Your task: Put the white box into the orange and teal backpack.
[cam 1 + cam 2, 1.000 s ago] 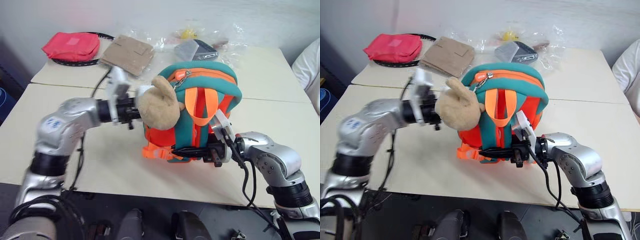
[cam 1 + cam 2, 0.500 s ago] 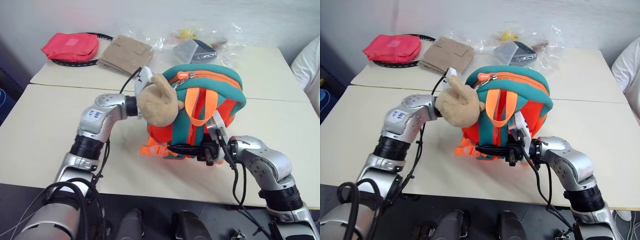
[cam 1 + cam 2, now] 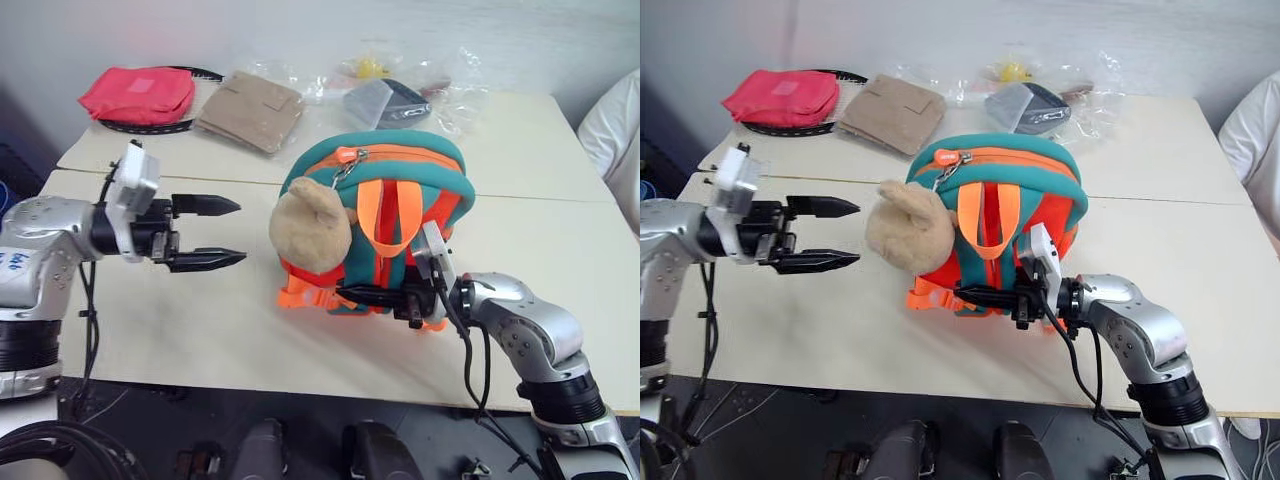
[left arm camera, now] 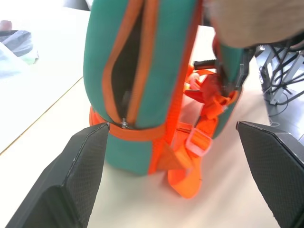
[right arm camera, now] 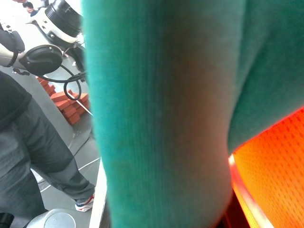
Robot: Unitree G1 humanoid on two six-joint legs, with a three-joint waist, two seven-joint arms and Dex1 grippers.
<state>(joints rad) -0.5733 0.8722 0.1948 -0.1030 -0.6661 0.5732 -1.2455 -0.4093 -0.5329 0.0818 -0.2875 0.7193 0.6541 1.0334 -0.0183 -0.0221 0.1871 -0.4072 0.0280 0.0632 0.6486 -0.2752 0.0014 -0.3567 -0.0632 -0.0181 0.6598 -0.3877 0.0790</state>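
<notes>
My left gripper [image 3: 232, 232] gapes empty, right gripper [image 3: 365, 297] pinching the backpack [image 3: 400, 190] low; it may topple.

Robot test lab or workshop: two plain pale tables [image 3: 560, 150] pushed together against a bare white wall [image 3: 300, 30]; person's legs [image 5: 28, 142], loose cables [image 5: 71, 90], stacked red bricks [image 5: 66, 102] on grey floor.
</notes>
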